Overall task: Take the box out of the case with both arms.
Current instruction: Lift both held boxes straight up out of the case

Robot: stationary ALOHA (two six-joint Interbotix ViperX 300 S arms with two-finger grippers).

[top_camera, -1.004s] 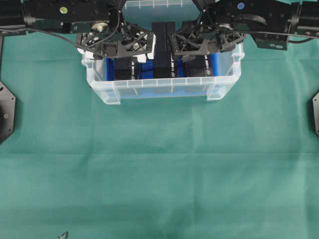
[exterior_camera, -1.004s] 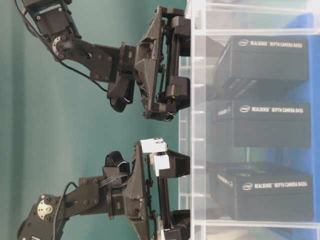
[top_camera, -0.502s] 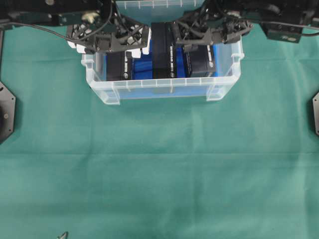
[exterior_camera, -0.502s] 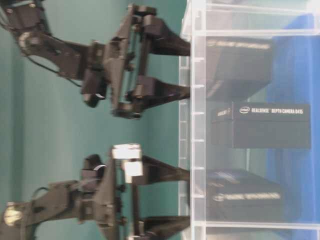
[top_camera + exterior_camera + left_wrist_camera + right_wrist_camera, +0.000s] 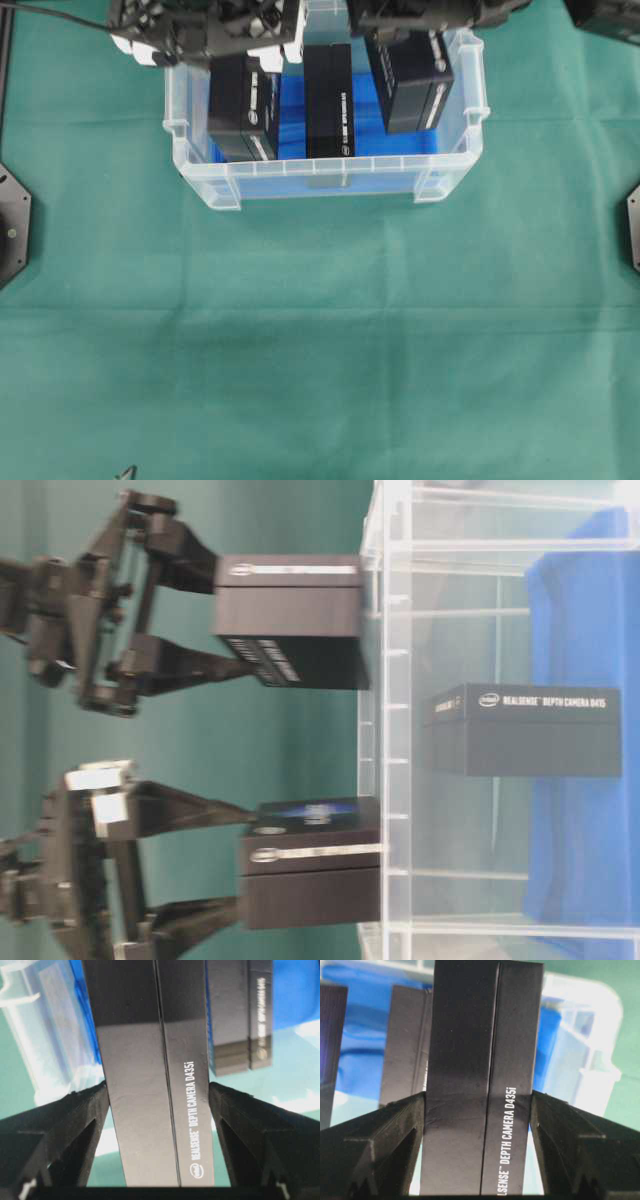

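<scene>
Table-level: each claw, left claw [image 5: 159, 1110] and right claw [image 5: 477, 1110], clamps 1 box; either could catch the case [image 5: 330, 178] rim below and slip.

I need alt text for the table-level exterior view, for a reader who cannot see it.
Two black end effectors, the upper and the lower, each grip a black box, the upper box and the lower box, lifted out to the rim of a clear plastic case. A third black box stays inside, against a blue sheet.
</scene>
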